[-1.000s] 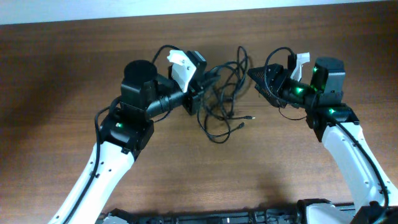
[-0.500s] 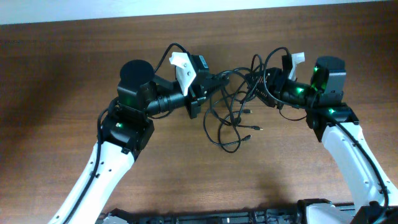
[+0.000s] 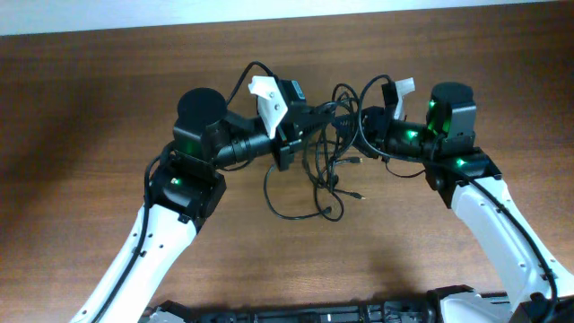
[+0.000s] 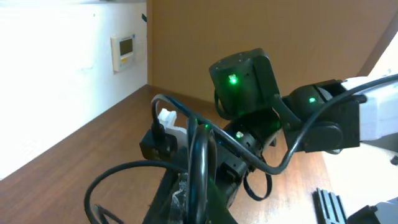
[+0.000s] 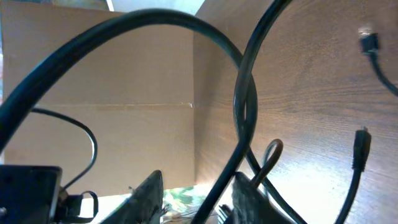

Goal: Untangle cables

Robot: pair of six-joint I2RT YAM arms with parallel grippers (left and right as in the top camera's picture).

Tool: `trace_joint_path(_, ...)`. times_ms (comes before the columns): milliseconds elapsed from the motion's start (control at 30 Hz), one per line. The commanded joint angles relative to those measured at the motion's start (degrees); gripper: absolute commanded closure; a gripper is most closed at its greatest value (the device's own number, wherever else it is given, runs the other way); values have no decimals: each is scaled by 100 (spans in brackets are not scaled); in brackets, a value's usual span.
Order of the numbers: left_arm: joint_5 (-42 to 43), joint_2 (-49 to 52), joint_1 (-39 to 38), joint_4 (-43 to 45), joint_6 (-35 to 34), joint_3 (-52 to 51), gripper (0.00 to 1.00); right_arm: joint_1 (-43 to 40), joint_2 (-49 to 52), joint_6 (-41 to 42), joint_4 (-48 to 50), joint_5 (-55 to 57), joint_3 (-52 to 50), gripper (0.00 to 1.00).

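Observation:
The cables (image 3: 323, 161) hang as a tangled bundle of thin black cords between my two grippers, with loose loops dangling above the wooden table (image 3: 430, 251). My left gripper (image 3: 314, 118) is shut on a cable strand, which runs between its fingers in the left wrist view (image 4: 199, 199). My right gripper (image 3: 363, 126) sits at the bundle's right side. In the right wrist view its fingers (image 5: 202, 199) stand apart with one cable (image 5: 245, 106) running between them. Two small plug ends (image 5: 360, 140) hang above the table.
The two grippers are close together above the table's far middle. The right arm's wrist (image 4: 242, 81) fills the left wrist view. A white wall runs along the table's back edge (image 3: 269, 11). A black rail (image 3: 314, 314) lies at the front edge.
My right gripper has moved left toward the left gripper. The bundle has bunched up between them and its hanging loops have shifted left. The left gripper still holds its strand.

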Motion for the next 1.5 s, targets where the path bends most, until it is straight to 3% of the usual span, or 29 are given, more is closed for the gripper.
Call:
trace_joint_path(0,-87,4,-39,133,-15,59,100,125,-44,-33,17,15,17,96)
trace_joint_path(333,-87,4,-37,184,-15,59,100,-81,-44,55,599,-205,17,96)
trace_joint_path(533,-85,4,-33,844,-11,59,100,-114,-44,52,588,-592,17,42)
trace_joint_path(633,-17,4,-24,942,4,59,100,-111,-44,76,588,-549,17,42)
trace_joint_path(733,839,4,-24,1073,4,59,100,-107,-44,208,599,-442,17,42)
trace_joint_path(867,1071,31,-24,1054,7,59,100,-96,-44,225,595,-551,17,43)
trace_joint_path(967,1080,151,-24,1043,4,59,100,-96,-44,426,645,-640,17,55)
trace_joint_path(1067,1113,319,-24,1036,4,59,100,-96,-44,439,660,-713,17,56)
trace_joint_path(1367,-444,396,-22,1049,48,59,100,-96,-44,433,658,-1484,17,56)
trace_joint_path(1467,-514,396,-22,1054,507,59,100,-96,-44,433,656,-1650,17,55)
